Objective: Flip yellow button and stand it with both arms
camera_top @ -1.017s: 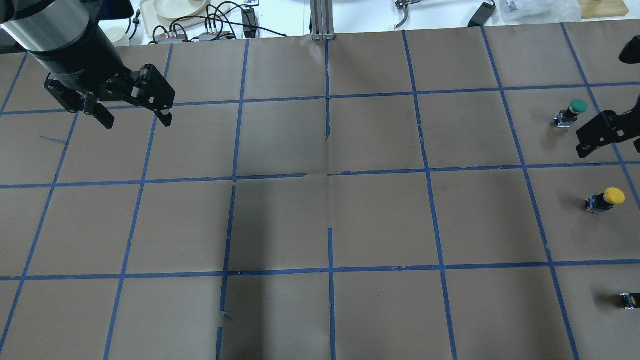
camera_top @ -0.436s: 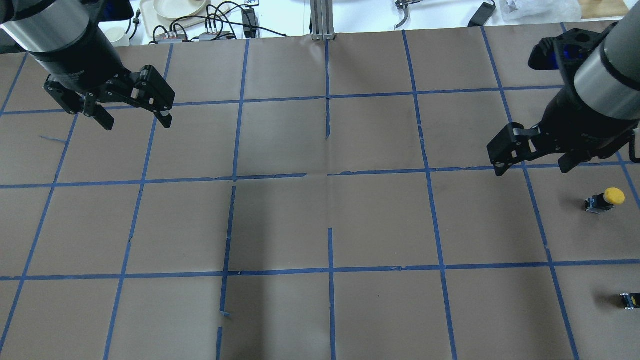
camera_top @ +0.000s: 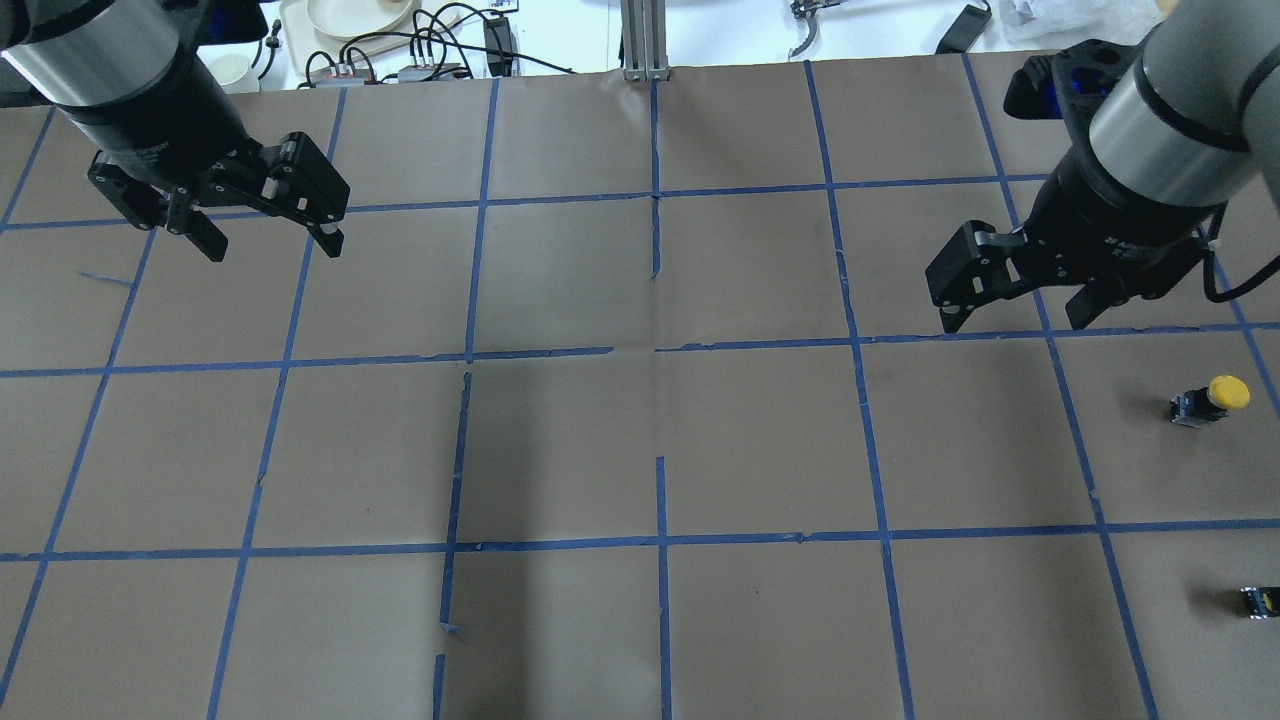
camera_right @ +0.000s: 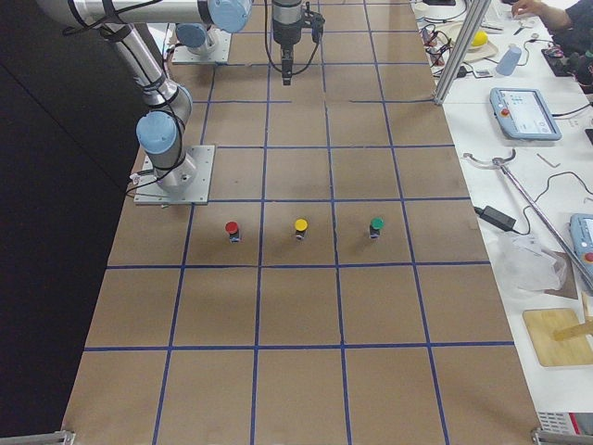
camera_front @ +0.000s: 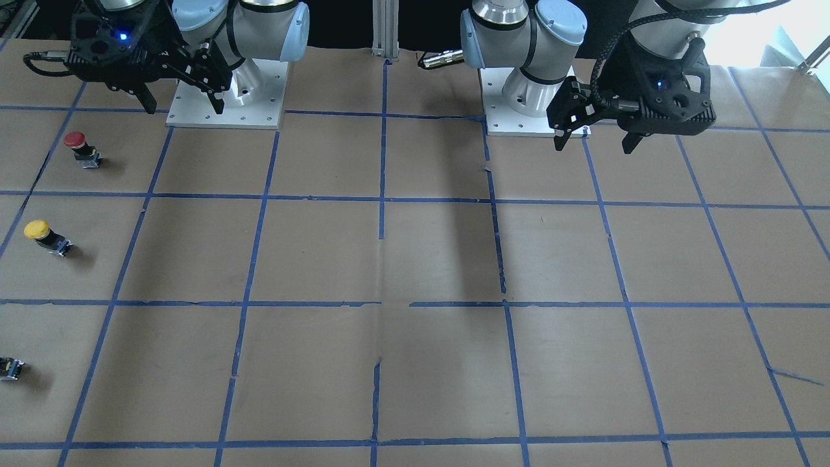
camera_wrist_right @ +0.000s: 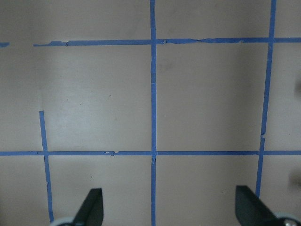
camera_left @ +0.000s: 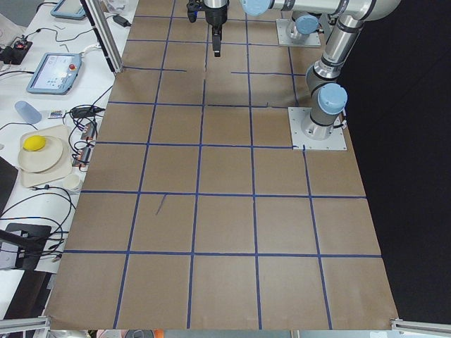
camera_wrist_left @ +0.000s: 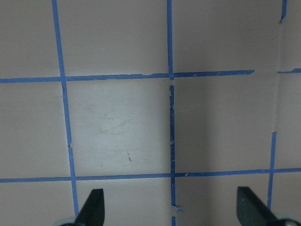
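The yellow button (camera_top: 1212,398) stands upright on the right side of the table, its cap on top; it also shows in the front-facing view (camera_front: 44,235) and the exterior right view (camera_right: 300,227). My right gripper (camera_top: 1012,322) is open and empty, hovering about one grid square up and left of the button; it also shows in the front-facing view (camera_front: 181,107). My left gripper (camera_top: 272,245) is open and empty over the far left of the table, a long way from the button. Both wrist views show only bare paper between the open fingertips (camera_wrist_left: 91,207) (camera_wrist_right: 91,207).
A red button (camera_front: 81,148) and a green button (camera_right: 376,226) stand in a row with the yellow one; my right arm hides the green one in the overhead view. The red button's small black base shows at the right edge of that view. Brown paper with a blue tape grid (camera_top: 660,350) covers the table.
My right arm has swung in from the right edge toward the left and now covers the green button. The left arm and the yellow button have not moved.
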Action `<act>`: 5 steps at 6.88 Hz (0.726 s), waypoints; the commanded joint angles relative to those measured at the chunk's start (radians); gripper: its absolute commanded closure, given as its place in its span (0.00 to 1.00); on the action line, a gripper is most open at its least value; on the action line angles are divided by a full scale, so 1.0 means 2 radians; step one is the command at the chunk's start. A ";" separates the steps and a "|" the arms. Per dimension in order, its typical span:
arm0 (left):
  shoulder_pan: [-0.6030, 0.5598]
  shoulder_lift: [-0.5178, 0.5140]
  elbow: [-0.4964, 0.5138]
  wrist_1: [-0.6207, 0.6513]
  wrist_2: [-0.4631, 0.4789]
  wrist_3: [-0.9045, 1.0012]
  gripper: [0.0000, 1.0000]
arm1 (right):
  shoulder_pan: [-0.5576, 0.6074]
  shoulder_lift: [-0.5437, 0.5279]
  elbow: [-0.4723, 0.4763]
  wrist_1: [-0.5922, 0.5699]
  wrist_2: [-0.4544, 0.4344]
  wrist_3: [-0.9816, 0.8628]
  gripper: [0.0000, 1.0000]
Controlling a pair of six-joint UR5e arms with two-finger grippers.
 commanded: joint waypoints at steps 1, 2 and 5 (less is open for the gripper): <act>0.000 0.001 -0.001 0.001 0.002 0.000 0.00 | 0.001 0.016 -0.023 0.024 -0.002 0.003 0.00; 0.000 0.001 -0.002 0.000 0.002 0.000 0.00 | 0.006 0.015 -0.023 0.036 -0.004 0.022 0.00; 0.000 0.001 -0.002 0.001 0.003 0.000 0.00 | 0.013 0.015 -0.020 0.036 -0.005 0.028 0.00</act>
